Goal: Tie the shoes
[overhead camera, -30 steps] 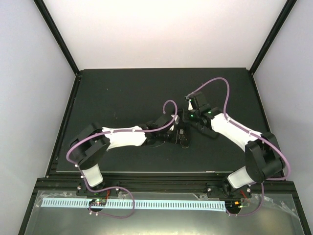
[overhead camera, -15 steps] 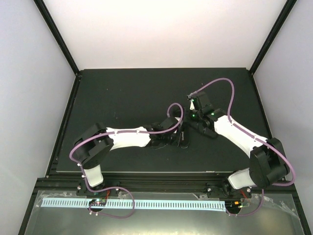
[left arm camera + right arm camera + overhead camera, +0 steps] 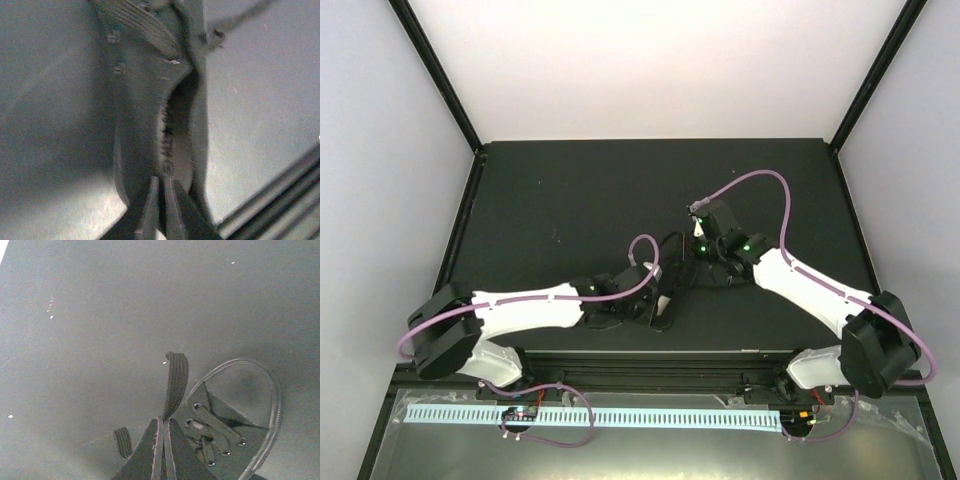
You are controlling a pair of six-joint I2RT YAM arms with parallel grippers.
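Black shoe (image 3: 145,115) lies on the dark mat (image 3: 570,200) between the two grippers, a printed insole (image 3: 172,150) showing inside its opening. Left gripper (image 3: 161,186) is pinched closed at the heel; whether it grips anything is unclear. Right gripper (image 3: 163,427) is clamped on a flat black lace (image 3: 175,382).

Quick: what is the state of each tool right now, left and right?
Left tool: closed, at the black shoe; whether it pinches anything cannot be told.
Right tool: closed, holding a black lace.
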